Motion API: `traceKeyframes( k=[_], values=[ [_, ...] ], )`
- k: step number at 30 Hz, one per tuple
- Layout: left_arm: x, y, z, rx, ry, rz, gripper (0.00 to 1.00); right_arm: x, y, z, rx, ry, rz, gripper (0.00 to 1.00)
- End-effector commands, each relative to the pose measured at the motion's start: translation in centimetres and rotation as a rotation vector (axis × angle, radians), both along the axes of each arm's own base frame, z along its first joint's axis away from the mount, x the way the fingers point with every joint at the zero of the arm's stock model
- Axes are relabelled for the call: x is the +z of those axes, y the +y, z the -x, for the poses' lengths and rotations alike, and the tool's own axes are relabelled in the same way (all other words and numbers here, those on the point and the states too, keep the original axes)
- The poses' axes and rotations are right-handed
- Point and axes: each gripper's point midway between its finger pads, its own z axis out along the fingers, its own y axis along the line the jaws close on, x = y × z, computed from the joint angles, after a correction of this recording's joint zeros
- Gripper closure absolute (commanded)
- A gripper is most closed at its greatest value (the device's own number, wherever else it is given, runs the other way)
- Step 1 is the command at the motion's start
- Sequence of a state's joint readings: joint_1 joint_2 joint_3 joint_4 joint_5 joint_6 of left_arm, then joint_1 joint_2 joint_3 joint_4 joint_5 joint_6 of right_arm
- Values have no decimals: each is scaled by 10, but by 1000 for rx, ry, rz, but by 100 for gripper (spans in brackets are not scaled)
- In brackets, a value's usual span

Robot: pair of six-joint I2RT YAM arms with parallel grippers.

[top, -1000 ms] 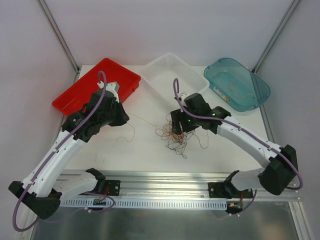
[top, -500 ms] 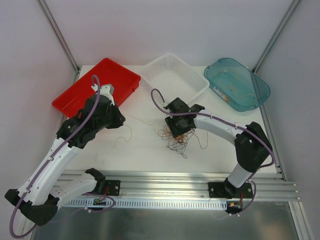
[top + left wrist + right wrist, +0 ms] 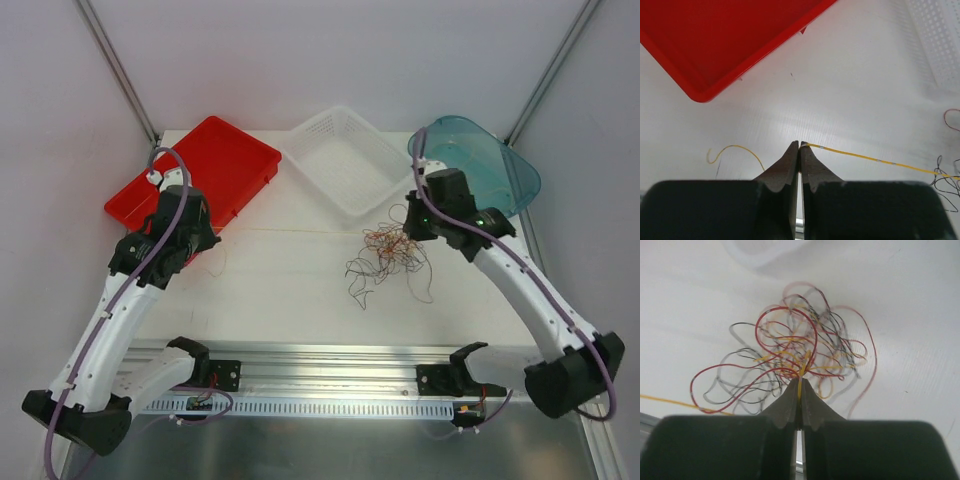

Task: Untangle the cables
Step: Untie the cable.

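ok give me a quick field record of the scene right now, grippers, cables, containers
left gripper: shut on a yellow cable, near the red tray
right gripper: shut on a yellow strand above the cable tangle
yellow cable: runs fairly straight from the left gripper toward the cable tangle
cable tangle: red, yellow and black loops, not yet separated, over the table, right of centre
containers: red tray, white basket, teal tub along the far edge
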State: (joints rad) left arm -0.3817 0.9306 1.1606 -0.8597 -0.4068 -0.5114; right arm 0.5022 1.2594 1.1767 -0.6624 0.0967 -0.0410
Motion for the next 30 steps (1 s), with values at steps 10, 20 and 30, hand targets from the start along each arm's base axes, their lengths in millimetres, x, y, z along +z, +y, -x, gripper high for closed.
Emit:
traceKeyframes(
  k=[10, 20, 30],
  values=[
    [-59, 58, -1, 261, 123, 99, 100, 130, -62, 30, -142, -268, -283, 99],
    [-99, 22, 4, 121, 189, 305, 100, 101, -22, 33, -52, -145, -494, 99],
    [-146, -46, 41, -189, 273, 492, 73, -10, 36, 38, 73, 32, -425, 99]
  ],
)
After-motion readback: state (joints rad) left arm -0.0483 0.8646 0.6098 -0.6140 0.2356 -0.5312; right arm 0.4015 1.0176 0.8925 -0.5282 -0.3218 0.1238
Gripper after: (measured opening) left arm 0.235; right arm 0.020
